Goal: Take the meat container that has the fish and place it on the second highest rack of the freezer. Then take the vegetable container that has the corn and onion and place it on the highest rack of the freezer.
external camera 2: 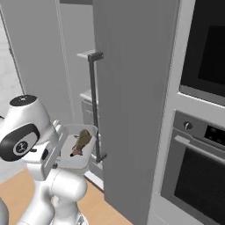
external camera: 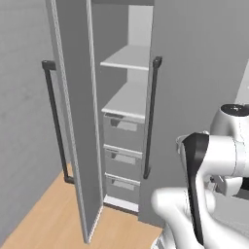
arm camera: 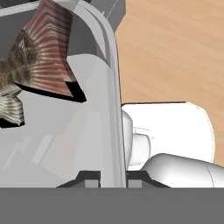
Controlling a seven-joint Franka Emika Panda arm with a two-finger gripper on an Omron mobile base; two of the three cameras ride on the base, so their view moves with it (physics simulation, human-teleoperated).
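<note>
The pale meat container [external camera 2: 74, 156] carrying the mottled brown fish [external camera 2: 81, 141] hangs beside the open freezer [external camera: 121, 121].

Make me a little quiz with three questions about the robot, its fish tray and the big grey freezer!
1. Where is the fish?
A. On a freezer shelf
B. In the white tray by the robot's arm
C. On the wooden floor

2. How many grey drawers sit below the shelves in the freezer?
A. One
B. Three
C. Five

3. What is the claw doing?
A. Hanging open with nothing in it
B. Pulling a door handle
C. Pinching the tray's rim

Answers:
1 B, the right base view shows the fish lying in the tray at the arm.
2 B, the left base view shows three drawer fronts stacked.
3 C, the hand view shows both tips against the rim, one each side.
</note>
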